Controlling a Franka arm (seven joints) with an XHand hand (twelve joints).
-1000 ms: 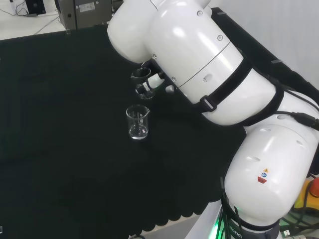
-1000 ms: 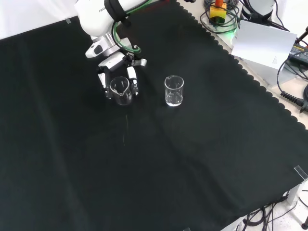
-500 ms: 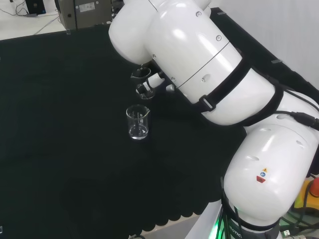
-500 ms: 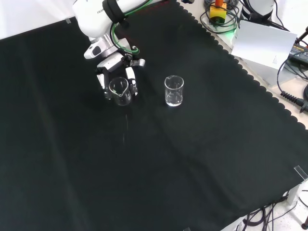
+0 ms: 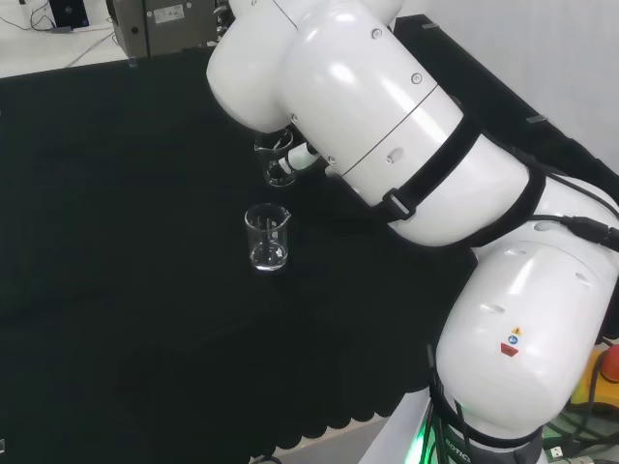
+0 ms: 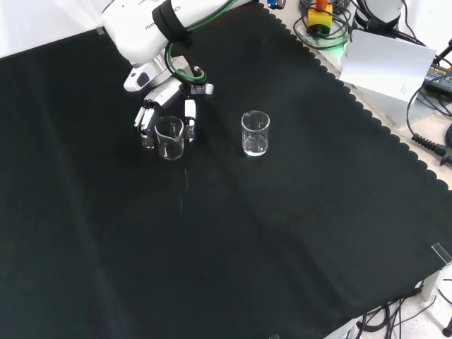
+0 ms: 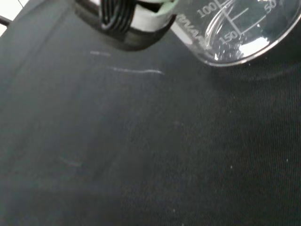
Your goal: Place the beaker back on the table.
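Observation:
In the front view a clear glass beaker [image 6: 170, 137] stands upright low over the black cloth [image 6: 233, 233], and I cannot tell whether its base touches. The black and white hand [image 6: 164, 99] comes down from above, its fingers [image 6: 145, 124] curled on one side of the beaker and the thumb on the other. In the head view the hand [image 5: 293, 159] and the beaker's rim [image 5: 273, 145] peek out under the white arm links. The wrist view brings the beaker's base and its printed scale [image 7: 230, 33] close up, with a finger [image 7: 127, 23] beside them.
A second clear beaker [image 6: 255, 133] stands upright on the cloth to the right of the hand in the front view, and nearer than the hand in the head view [image 5: 268, 238]. Cables and a grey box [image 6: 388, 63] lie past the cloth's scalloped edge.
The hand has shifted slightly left in the front view and turned the beaker from tilted to upright. The second beaker has not moved.

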